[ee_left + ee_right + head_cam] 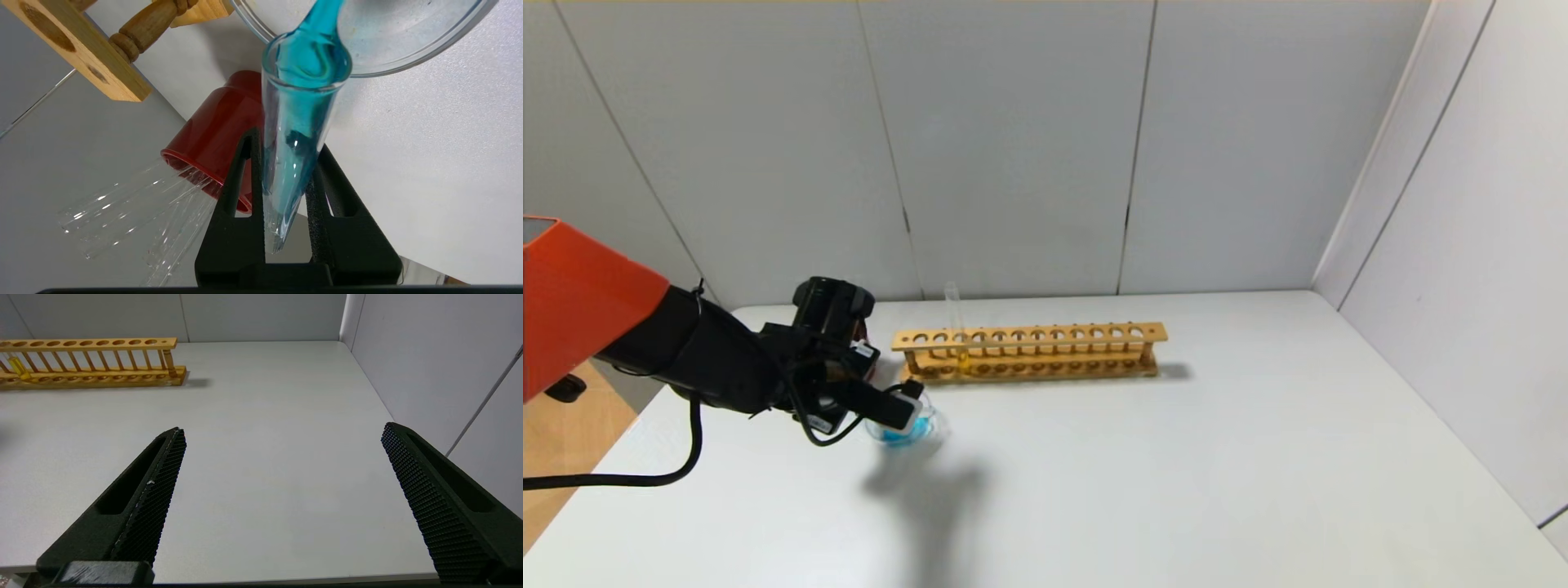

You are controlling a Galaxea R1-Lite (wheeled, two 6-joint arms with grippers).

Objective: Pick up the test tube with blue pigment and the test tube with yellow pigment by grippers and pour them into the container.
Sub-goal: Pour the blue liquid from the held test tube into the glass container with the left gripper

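Over container [367, 49]: left pincer [286, 147] grasping blue tube [302, 102], mouth tipped down, pouring.

- A wooden test tube rack [1029, 353] is seen standing on the white desk [1176, 474], near the rear wall; a row of round holes runs along its top rail, and most of them are unfilled.
- A dark red cup [216, 134] is seen on the desk beside one end of the rack.
- Several plain clear tubes [122, 212] are held in the cup, fanned out past its rim.
- Grey wall panels [1013, 147] are seen behind the desk and along its right side.
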